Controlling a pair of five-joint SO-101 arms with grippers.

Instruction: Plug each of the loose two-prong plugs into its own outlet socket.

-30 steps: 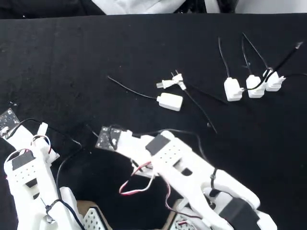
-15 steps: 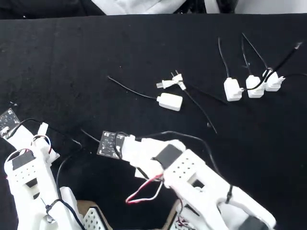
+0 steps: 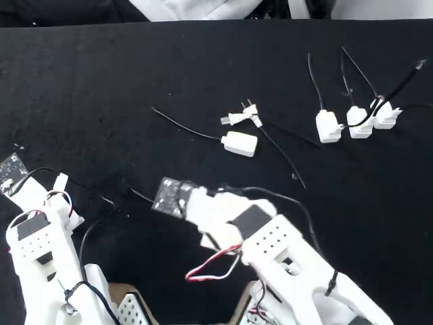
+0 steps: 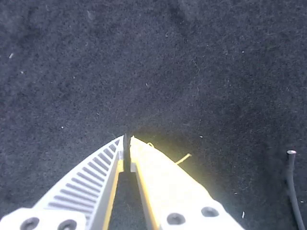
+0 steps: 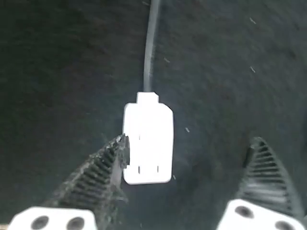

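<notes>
We see the black table (image 3: 81, 81) from the high view under soft light that seems to fall from above. Its cloth swallows the light and stays dark, with hardly a shadow on it. The white right arm (image 3: 284, 250) and the white sockets (image 3: 328, 126) stand out bright, close to washed out.

In the left wrist view one finger (image 4: 163, 187) of the left pincer (image 4: 128, 141) is strongly lit and the other shaded.

In the right wrist view the socket (image 5: 147, 143) glares white beside the dark right pincer (image 5: 189, 143).
</notes>
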